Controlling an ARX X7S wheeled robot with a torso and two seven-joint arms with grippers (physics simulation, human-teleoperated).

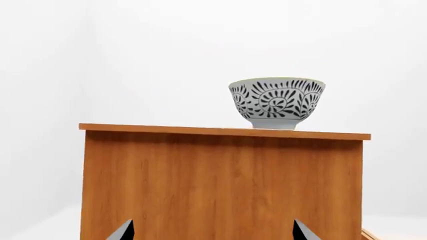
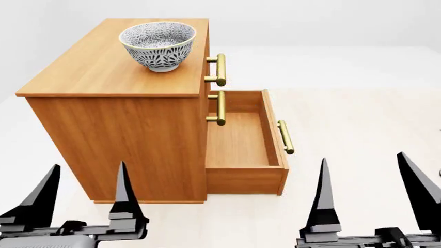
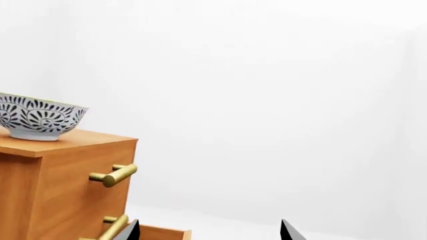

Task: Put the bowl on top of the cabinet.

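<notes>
Where the head view looks down over both arms, the bowl stands upright on its narrow foot on the flat top of the cabinet, toward the far part of that top and close to the edge above the drawer fronts. Bowl: white ceramic, dark leaf pattern inside and out, empty; the left wrist view confirms it seated on the top board, free of any gripper. Cabinet: orange-brown wood, brass bar handles on the side facing the robot's right; its lowest drawer is pulled out and shows a bare wooden floor, while the two drawers above sit flush. Left gripper: black pointed fingers spread wide, nothing between them, low in front of the cabinet's near side panel and well apart from the bowl. Right gripper: fingers likewise spread wide, empty, over the pale floor beside the pulled-out drawer. Surroundings: plain white walls.
</notes>
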